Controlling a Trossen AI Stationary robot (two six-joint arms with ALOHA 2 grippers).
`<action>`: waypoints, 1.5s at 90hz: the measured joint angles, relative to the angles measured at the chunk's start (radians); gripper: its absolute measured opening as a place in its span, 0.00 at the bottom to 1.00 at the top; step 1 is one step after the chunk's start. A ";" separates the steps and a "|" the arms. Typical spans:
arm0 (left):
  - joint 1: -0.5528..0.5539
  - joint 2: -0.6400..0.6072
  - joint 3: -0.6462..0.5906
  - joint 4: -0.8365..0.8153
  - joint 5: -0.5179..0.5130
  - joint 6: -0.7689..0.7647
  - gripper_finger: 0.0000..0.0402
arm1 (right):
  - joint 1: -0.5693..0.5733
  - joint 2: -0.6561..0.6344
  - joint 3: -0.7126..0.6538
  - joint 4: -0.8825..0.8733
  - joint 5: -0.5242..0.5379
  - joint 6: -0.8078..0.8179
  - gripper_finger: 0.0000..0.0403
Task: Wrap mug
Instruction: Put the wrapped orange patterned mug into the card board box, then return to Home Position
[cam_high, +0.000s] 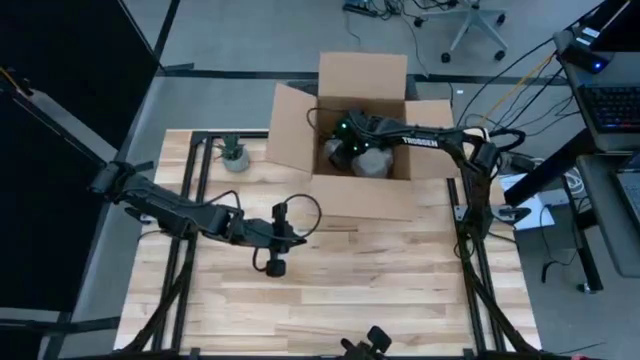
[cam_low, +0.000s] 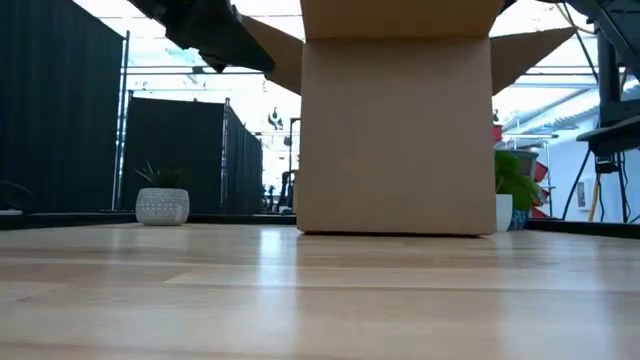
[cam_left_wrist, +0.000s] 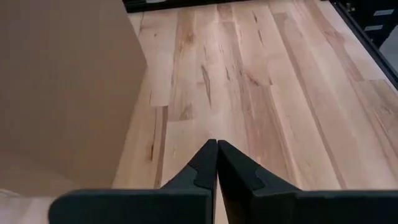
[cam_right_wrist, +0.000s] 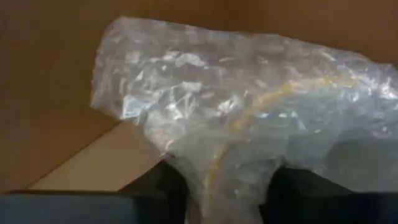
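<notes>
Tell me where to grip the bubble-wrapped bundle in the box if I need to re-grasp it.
Probably from above, through the cardboard box's open top, since its walls block the sides. Pinch the bubble-wrapped bundle's narrow gathered part, where the right gripper sits now.

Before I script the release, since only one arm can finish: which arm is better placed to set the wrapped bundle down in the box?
Right. The right gripper is inside the cardboard box, gripping the bubble-wrapped bundle. The left gripper is shut over bare table.
</notes>
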 joint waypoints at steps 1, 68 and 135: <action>0.000 0.000 0.000 0.000 0.000 0.000 0.00 | 0.000 0.000 0.000 0.000 0.000 0.000 0.38; 0.000 0.000 0.000 -0.009 0.000 0.001 0.00 | -0.008 -0.025 0.373 -0.381 0.017 -0.078 0.68; -0.030 -0.055 0.000 -0.041 0.000 0.000 0.00 | 0.116 -0.382 0.636 -0.781 -0.044 -0.126 0.68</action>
